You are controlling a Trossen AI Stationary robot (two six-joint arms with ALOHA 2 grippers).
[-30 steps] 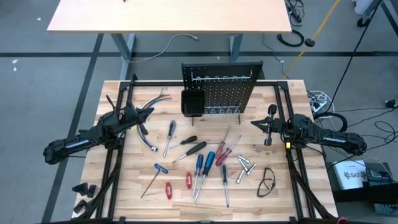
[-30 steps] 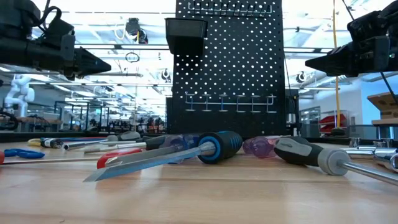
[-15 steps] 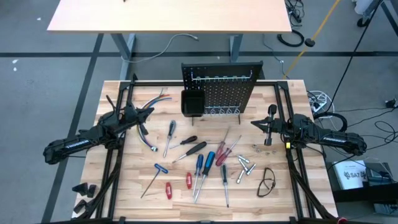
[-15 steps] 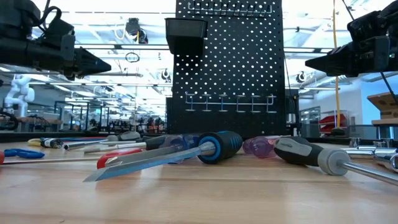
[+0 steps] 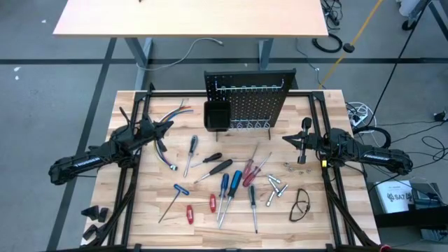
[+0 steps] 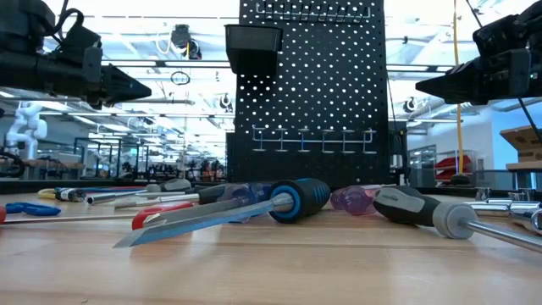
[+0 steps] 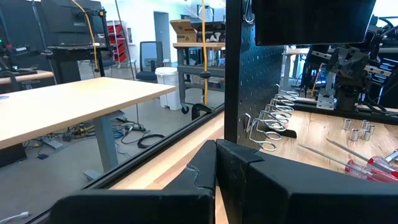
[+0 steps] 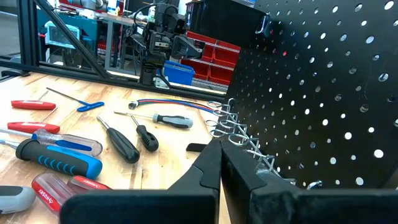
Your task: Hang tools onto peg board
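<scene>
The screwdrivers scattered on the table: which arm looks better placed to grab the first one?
Probably the right. Its tool hovers shut just beside the red-handled screwdrivers, with the peg board close by. The left tool, also shut, sits nearer the bundle of wires.

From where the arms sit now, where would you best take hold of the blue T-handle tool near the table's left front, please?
Grip the blue T-handle tool on its blue crossbar, coming straight down with the left gripper, jaws across the bar. The thin shaft runs diagonally toward the table's front-left and lies flat, probably too slim to pinch. The red-handled tool beside it lies apart, leaving room.
</scene>
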